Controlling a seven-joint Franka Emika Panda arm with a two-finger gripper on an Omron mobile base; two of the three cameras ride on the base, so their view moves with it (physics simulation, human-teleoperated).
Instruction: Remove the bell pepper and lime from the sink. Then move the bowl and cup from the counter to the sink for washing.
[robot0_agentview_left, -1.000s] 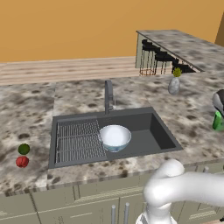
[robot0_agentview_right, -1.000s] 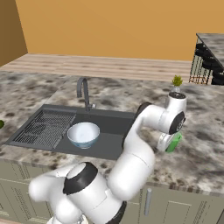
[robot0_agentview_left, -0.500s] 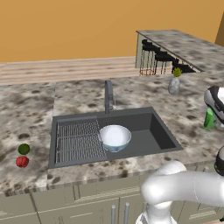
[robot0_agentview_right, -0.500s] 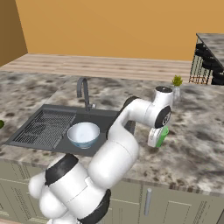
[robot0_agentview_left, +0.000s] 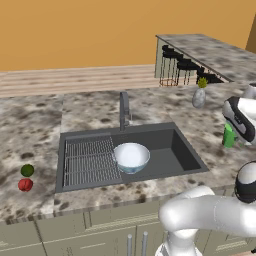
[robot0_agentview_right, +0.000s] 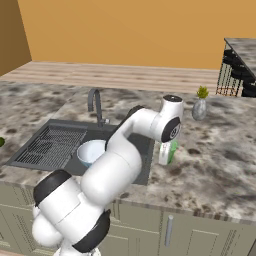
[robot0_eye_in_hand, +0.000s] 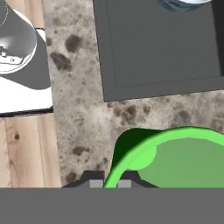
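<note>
Left base view showed the sink (robot0_agentview_left: 165, 142) recessed in the counter (robot0_agentview_left: 30, 135), with the bowl (robot0_agentview_left: 131, 157) standing upright in the basin, just right of the rack (robot0_agentview_left: 91, 161) and near of the faucet (robot0_agentview_left: 124, 110). The lime (robot0_agentview_left: 27, 170) and the pepper (robot0_agentview_left: 25, 185) lay on the counter well left of the sink, the lime just beyond the pepper, the two close together or touching. The cup (robot0_agentview_left: 229, 136) was at the right edge of this view, right of the sink, partly covered by the arm's wrist. A vase (robot0_agentview_left: 199, 96) with a plant stood farther back on the counter, and a raised bar (robot0_agentview_left: 215, 52) with stools (robot0_agentview_left: 181, 70) occupied the far right. Right base view showed the cup (robot0_agentview_right: 172, 151) below the wrist, over the counter strip just right of the sink (robot0_agentview_right: 60, 142); whether it rested on the stone or was lifted clear of it could not be told. The bowl (robot0_agentview_right: 91, 152) sat in the basin to its left. Hand view showed the gripper (robot0_eye_in_hand: 110, 181) with its fingers (robot0_eye_in_hand: 91, 180) closed on the cup's (robot0_eye_in_hand: 175, 159) rim, one tip to each side of the green wall. Beyond the cup lay speckled counter, then the sink's (robot0_eye_in_hand: 162, 48) near right corner, with the bowl's (robot0_eye_in_hand: 183, 4) edge at the top.
</note>
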